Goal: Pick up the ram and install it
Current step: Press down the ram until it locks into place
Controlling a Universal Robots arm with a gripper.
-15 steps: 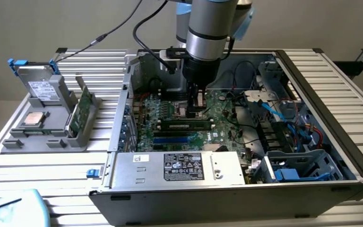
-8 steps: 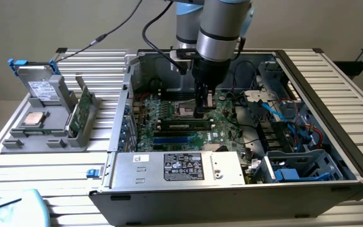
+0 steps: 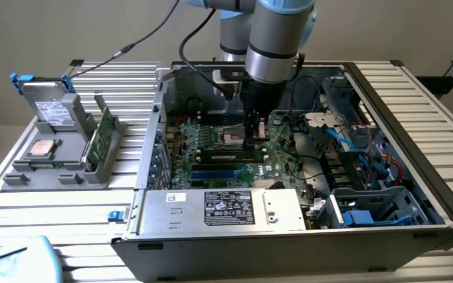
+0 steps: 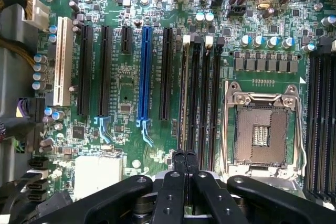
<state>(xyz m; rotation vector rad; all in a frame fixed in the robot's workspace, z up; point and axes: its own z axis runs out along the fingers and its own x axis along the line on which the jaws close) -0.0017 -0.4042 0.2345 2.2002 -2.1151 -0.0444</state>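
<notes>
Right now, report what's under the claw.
Black memory slots on the motherboard, the ram standing in one. The shut claw hides the slots' ends and any contact.

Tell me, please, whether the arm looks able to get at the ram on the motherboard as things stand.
Probably yes: the case lies open, and the arm holds its shut fingers right above the ram in its slot, with no cable crossing between them. Whether they touch is unclear.

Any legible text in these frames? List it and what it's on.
Nothing can be read for certain.
Black label on the power supply: print and logos, too small to read.
White label on the hard drive: blurred.
White lettering on the motherboard: too small to read.
</notes>
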